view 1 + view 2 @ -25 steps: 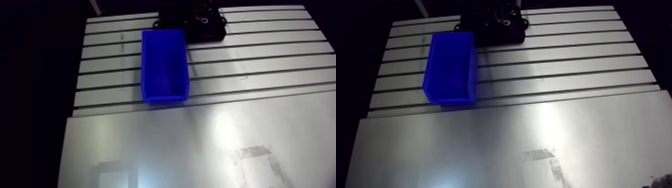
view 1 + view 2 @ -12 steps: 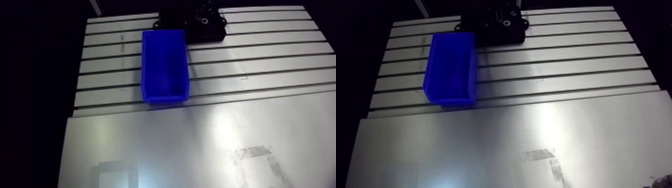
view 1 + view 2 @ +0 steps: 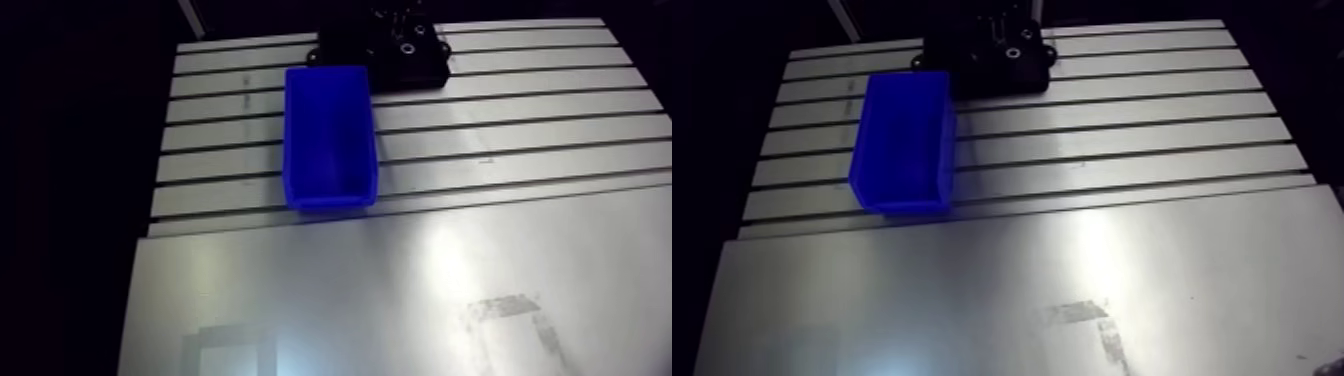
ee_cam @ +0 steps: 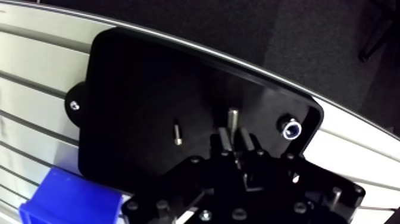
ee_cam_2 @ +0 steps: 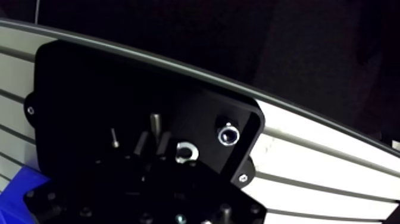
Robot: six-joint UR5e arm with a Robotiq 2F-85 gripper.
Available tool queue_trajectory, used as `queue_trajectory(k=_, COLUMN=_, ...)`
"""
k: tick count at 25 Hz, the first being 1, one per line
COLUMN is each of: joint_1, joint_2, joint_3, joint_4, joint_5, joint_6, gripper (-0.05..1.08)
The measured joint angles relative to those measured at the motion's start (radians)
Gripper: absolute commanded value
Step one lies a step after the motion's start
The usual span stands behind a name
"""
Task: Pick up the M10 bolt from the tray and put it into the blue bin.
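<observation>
Arm view first: spotted the blue bin (image 3: 331,196) on the slotted table (image 3: 520,140), with the black tray (image 3: 400,64) just behind it at the far edge. Wrist view next: found the M10 bolt (image 4: 233,117) over the tray, poking out ahead of the pincer (image 4: 233,142), with a thinner screw (image 4: 177,133) and a shiny round fastener (image 4: 291,128) either side. Couldn't tell whether clenched on it or loose.

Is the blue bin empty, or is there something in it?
Empty: the arm view shows the bin's bare blue floor, with nothing inside.
</observation>
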Motion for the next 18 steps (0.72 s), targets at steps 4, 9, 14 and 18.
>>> queue_trajectory(k=4, joint_1=0.001, joint_2=-0.021, joint_3=0.002, joint_4=0.004, joint_5=-0.001, joint_6=-0.001, gripper=1.02)
queue_trajectory(k=9, joint_1=0.007, joint_2=-0.063, joint_3=0.011, joint_4=0.016, joint_5=-0.001, joint_6=-0.003, gripper=1.05)
queue_trajectory(k=14, joint_1=0.013, joint_2=-0.134, joint_3=0.022, joint_4=0.063, joint_5=0.002, joint_6=-0.032, gripper=1.06)
queue_trajectory(k=18, joint_1=0.019, joint_2=-0.196, joint_3=0.039, joint_4=0.088, joint_5=0.004, joint_6=-0.076, gripper=1.06)
